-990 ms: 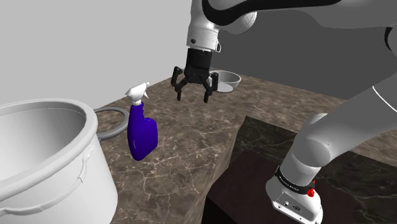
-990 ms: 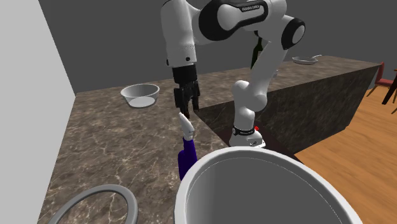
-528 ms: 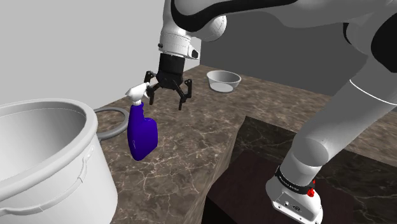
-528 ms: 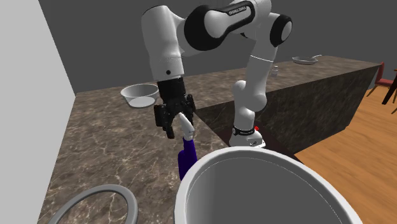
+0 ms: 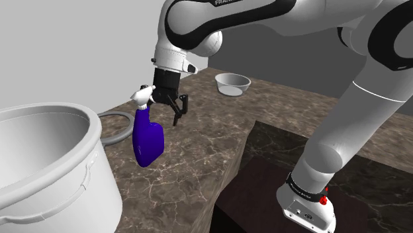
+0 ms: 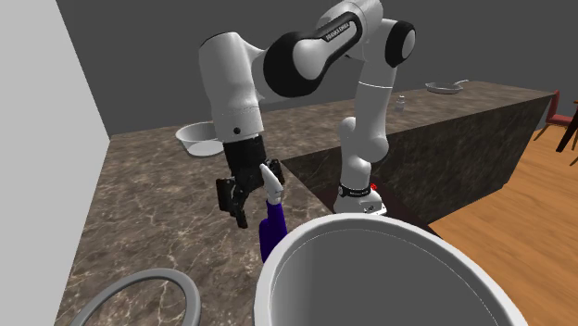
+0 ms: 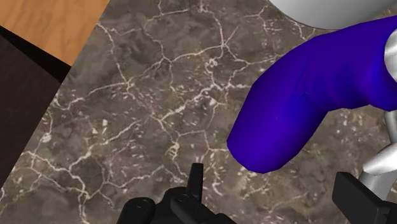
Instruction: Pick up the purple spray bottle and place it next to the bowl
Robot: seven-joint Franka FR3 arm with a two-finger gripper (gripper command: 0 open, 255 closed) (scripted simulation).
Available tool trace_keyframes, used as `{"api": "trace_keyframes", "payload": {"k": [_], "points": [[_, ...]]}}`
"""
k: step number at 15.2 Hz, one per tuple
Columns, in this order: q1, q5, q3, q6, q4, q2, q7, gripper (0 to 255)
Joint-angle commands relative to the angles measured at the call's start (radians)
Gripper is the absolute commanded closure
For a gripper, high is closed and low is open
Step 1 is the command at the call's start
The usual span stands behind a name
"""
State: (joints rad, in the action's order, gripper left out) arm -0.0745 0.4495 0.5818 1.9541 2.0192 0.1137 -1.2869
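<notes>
Looks like a home kitchen — dark veined stone counter [image 6: 157,213] wrapping round, a bowl [image 5: 233,83] and big white pot [image 6: 370,287] on it, a pan [image 6: 447,87] further along — wood floor [image 6: 528,213], plain grey walls [image 6: 139,56].

Dark, white-veined marble counter [image 5: 192,145]. We mark an upright blue-violet spray bottle [image 5: 147,139] near its long edge, a grey bowl [image 5: 233,83] at the far end, and a white tub [image 5: 46,165] and a grey ring [image 6: 148,275] at the opposite end.
</notes>
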Motion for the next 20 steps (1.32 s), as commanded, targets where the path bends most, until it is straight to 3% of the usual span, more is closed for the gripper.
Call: {"api": "trace_keyframes", "payload": {"k": [1, 9, 10, 20], "points": [[0.004, 0.000, 0.007, 0.028, 0.017, -0.009, -0.001, 0], [0.005, 0.000, 0.009, 0.036, 0.022, -0.012, -0.001, 0], [0.005, 0.000, 0.009, 0.036, 0.022, -0.012, -0.001, 255], [0.005, -0.001, 0.007, 0.023, 0.012, -0.009, -0.004, 255]]}}
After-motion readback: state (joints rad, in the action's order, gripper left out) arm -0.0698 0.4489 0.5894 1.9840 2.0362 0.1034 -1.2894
